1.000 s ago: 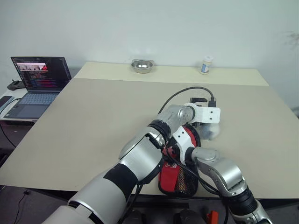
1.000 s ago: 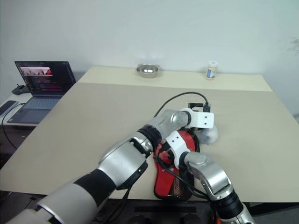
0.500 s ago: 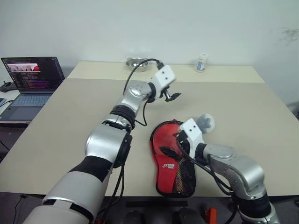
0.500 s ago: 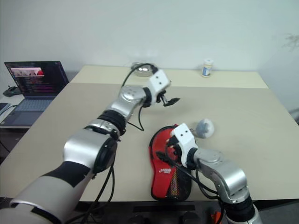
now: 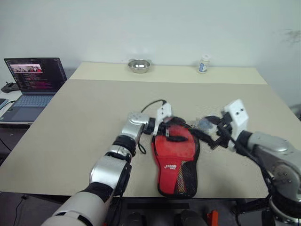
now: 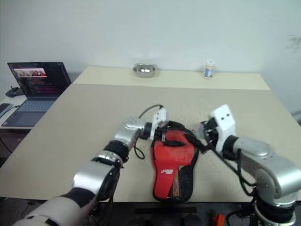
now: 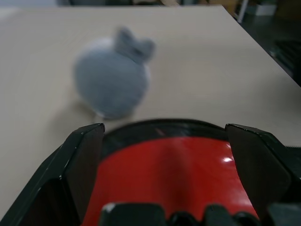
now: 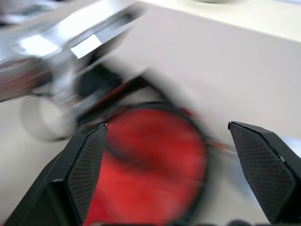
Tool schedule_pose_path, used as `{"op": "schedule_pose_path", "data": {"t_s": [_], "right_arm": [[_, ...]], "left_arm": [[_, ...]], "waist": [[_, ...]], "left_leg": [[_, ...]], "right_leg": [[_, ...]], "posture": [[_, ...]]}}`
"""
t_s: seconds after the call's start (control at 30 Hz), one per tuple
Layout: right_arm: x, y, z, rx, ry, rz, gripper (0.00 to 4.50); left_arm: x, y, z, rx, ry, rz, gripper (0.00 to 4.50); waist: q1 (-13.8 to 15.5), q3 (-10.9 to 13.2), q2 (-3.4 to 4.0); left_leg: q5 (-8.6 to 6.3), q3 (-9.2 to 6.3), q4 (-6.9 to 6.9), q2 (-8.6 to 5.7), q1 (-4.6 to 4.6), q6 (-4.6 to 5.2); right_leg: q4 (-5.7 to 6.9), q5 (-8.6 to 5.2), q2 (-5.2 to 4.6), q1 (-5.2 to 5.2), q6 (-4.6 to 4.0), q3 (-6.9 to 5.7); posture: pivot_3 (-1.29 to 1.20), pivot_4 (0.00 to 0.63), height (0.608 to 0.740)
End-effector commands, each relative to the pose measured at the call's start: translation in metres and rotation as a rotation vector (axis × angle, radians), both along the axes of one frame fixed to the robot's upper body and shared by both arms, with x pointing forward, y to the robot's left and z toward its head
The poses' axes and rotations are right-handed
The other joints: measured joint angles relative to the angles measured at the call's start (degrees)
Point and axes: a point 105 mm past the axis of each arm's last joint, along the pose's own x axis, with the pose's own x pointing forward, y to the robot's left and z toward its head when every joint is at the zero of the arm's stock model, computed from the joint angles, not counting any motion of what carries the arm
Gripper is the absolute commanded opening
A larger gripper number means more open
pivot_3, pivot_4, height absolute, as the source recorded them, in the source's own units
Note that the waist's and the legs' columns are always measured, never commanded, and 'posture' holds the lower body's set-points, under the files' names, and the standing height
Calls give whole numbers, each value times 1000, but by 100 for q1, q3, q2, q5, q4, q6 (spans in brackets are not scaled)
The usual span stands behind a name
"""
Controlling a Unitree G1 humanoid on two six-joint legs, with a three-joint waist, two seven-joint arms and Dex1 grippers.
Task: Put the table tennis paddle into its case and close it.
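Note:
The case (image 5: 176, 157) lies flat near the table's front edge, red side with white logo up, mesh pocket at its near end, black zip edging around it. The table tennis paddle is hidden. My left gripper (image 5: 173, 132) hovers low over the case's round head, open; in the left wrist view its fingers (image 7: 84, 157) straddle the red fabric (image 7: 169, 174) without closing on it. My right gripper (image 5: 210, 135) hangs open just right of the case's head, off the fabric. In the right wrist view the case (image 8: 150, 165) shows blurred between its spread fingertips (image 8: 87, 165).
A grey fuzzy ball (image 5: 205, 124) sits on the table right of the case's head, between the two grippers, also in the left wrist view (image 7: 112, 77). A metal bowl (image 5: 139, 65) and a white bottle (image 5: 203, 64) stand at the far edge. A laptop (image 5: 31, 84) sits on a side desk at left.
My left arm lifted off the case, swung far out over the table, then came back low over the case's head. My right gripper left the case and rose to the right.

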Motion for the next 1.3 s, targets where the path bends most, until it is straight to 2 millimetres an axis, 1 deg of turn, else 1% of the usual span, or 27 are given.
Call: {"op": "schedule_pose_path", "data": {"t_s": [0.03, 0.1, 0.23, 0.43, 0.63, 0.8, 0.87, 0.93, 1.07, 1.17, 1.3], "right_arm": [[13, -17, 11, 27, -45, -113, 4500], [18, -20, 9, 34, -35, -144, 4500], [36, -23, -7, 67, 4, -219, 4500], [54, -20, -27, 92, 45, -270, 4500], [73, -30, -52, 40, 71, -341, 4500], [80, -31, -57, 31, 70, -351, 4500], [82, -30, -58, 31, 66, -353, 4123], [84, -29, -58, 34, 63, -354, 3579], [86, -28, -59, 33, 63, -353, 2174], [87, -29, -60, 30, 67, -358, 1224], [86, -36, -62, 16, 71, -374, 429]], "left_arm": [[1, -6, 2, 32, -79, -4, 4468], [2, -6, -6, 58, -82, 13, 4468], [2, -10, -20, 79, -58, 48, 4468], [0, -14, -22, 74, -55, 41, 4468], [-1, -13, -25, 80, -59, 42, 4468], [0, -10, -28, 88, -57, 57, 4468], [0, -8, -30, 90, -57, 63, 4500], [0, -7, -32, 93, -57, 67, 4500], [1, -5, -35, 89, -44, 82, 4500], [-1, -2, -40, 91, -26, 86, 4500], [-3, -1, -46, 96, -4, 88, 4500]], "waist": [[-16, 0, 0], [-21, 0, 1], [-21, -1, 2], [-16, -1, 2], [-18, -1, 2], [-19, -1, 2], [-20, -1, 2], [-20, -1, 2], [-19, -1, 3], [-20, -2, 4], [-20, -3, 5]], "left_leg": [[0, 1, 0, 3, 2, 0], [0, 1, -1, 7, 6, 0], [1, 0, -1, 9, 7, 1], [0, 5, -1, -1, 2, 1], [0, 6, -1, -2, 3, 2], [0, 6, -2, 0, 4, 2], [0, 6, -1, 0, 5, 2], [0, 5, -1, 0, 5, 2], [0, 6, -1, 0, 6, 2], [0, 7, -1, 0, 7, 2], [0, 6, -1, 2, 9, 2]], "right_leg": [[2, -1, 3, -1, 1, 2], [7, -5, 6, -1, 9, 6], [10, -11, 9, 0, 19, 4], [5, -9, 4, -2, 16, 9], [5, -9, 4, -2, 16, 9], [6, -9, 5, -2, 16, 9], [7, -9, 5, -1, 16, 9], [8, -9, 5, -1, 17, 9], [8, -9, 5, -1, 16, 10], [8, -9, 5, 0, 16, 10], [9, -9, 5, 1, 17, 9]], "posture": [[0, 150, 740], [0, 150, 740], [0, 150, 740], [0, 150, 740], [0, 150, 740], [0, 150, 740], [0, 150, 740], [0, 150, 740], [0, 150, 740], [0, 150, 740], [0, 150, 740]]}}
